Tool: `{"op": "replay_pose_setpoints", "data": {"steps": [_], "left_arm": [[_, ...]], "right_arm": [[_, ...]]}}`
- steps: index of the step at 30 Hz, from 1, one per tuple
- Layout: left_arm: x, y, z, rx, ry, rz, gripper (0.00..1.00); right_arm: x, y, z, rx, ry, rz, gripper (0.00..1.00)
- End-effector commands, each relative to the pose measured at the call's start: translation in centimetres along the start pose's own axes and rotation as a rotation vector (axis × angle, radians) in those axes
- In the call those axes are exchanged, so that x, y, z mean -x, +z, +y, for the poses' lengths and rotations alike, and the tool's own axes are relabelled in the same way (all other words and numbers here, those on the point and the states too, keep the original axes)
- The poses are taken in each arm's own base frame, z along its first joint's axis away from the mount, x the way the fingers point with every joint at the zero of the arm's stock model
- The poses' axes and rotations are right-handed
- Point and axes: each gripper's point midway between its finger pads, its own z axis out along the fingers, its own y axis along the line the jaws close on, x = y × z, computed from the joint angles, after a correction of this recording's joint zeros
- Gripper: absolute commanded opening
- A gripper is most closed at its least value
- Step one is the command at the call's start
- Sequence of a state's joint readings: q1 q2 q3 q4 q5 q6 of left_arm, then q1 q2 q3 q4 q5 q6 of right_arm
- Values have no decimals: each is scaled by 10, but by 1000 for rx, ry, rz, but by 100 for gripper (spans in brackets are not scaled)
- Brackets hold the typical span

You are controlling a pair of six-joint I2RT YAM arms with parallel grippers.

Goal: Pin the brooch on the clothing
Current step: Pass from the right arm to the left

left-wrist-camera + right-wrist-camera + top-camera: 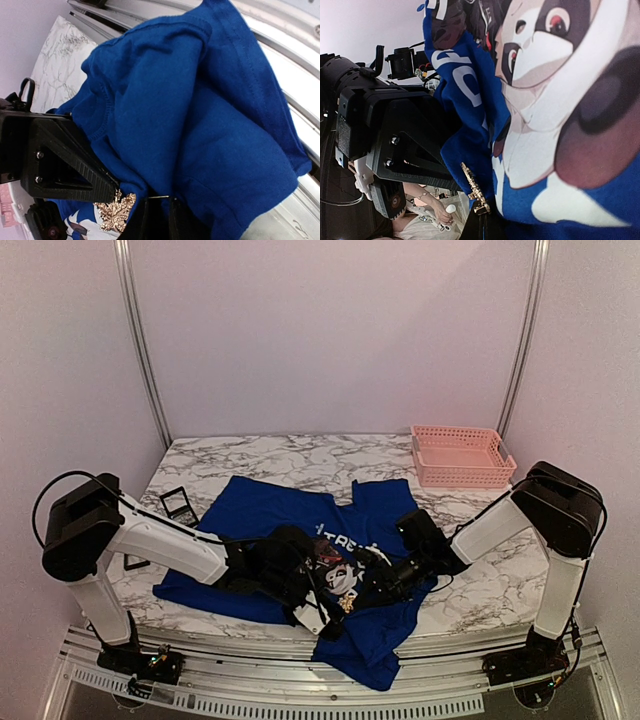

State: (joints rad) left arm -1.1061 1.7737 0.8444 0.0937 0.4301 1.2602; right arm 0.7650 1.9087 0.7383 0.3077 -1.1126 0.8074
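The royal-blue T-shirt [270, 515] lies on the marble table, its panda print [340, 575] bunched up between both arms. A gold leaf-shaped brooch [345, 603] sits at the print's edge. My right gripper [482, 227] is shut on the brooch [472, 192], holding it edge-on against a blue fold. My left gripper [157, 220] is slightly open at a raised fold of the shirt [190, 115], with a thin metal pin [161, 197] lying across its tips. The brooch [116, 212] shows just left of it, under the right gripper's ridged finger [75, 170].
A pink basket [462, 455] stands at the back right. A black frame-like object [180, 505] lies left of the shirt. The shirt's lower part hangs over the table's front edge onto the metal rail [200, 695].
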Motion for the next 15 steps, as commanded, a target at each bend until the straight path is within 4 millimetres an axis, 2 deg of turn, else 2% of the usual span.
{"op": "replay_pose_setpoints", "data": {"steps": [1,8,13,15], "left_arm": [[4,6,3,10,24,-6,16],[-4,6,8,36,83,26,16],[-8,3,-6,0,182,15,17],[-4,4,1,23,174,0,17]], "right_arm": [[-4,-1,6,15,-22,5,0],[-4,-1,6,18,-24,5,0],[-5,-1,5,19,-21,4,0],[-5,0,5,19,-21,6,0]]}}
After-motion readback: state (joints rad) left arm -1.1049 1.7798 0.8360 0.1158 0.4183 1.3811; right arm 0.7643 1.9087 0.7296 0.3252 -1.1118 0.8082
